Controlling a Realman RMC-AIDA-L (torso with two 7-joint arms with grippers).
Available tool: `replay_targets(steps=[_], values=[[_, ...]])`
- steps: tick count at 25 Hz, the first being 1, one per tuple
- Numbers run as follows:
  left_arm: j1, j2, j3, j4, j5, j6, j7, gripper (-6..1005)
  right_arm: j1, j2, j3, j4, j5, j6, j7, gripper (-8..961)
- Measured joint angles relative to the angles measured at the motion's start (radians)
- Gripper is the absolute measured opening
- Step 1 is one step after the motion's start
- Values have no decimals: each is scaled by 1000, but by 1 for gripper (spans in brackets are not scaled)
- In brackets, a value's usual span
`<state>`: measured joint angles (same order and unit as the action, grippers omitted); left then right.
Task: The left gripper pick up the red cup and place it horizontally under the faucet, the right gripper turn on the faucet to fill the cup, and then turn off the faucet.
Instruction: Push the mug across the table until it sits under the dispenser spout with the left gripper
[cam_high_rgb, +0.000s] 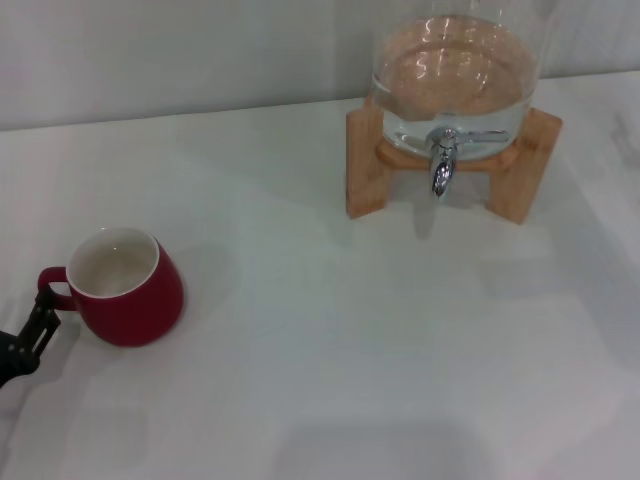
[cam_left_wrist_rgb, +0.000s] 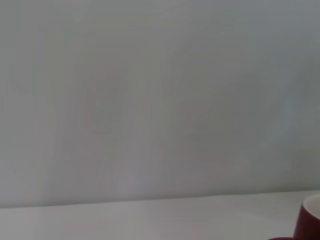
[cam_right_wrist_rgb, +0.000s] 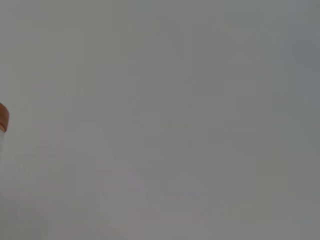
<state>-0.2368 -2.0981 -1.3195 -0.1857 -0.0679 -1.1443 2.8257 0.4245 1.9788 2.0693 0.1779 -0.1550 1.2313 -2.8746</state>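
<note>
The red cup (cam_high_rgb: 125, 287) stands upright on the white surface (cam_high_rgb: 350, 350) at near left, its handle touching the left pincer (cam_high_rgb: 40, 318); whether the pincer grips it cannot be told. The faucet (cam_high_rgb: 442, 165) is far right.

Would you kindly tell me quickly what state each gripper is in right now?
Left gripper: at the loop handle of the glossy red cup on the white table; grip cannot be told.
Right gripper: not in view.

One red cup (cam_high_rgb: 128, 288); one faucet (cam_high_rgb: 443, 165); one glass dispenser (cam_high_rgb: 455, 75); one wooden stand (cam_high_rgb: 366, 162).
</note>
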Motion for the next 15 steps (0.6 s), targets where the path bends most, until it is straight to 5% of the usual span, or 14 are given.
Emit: replay_targets(steps=[15], values=[[-23,3,13,-10,17,52,0,610,2,0,0,2,0,5,0,617]])
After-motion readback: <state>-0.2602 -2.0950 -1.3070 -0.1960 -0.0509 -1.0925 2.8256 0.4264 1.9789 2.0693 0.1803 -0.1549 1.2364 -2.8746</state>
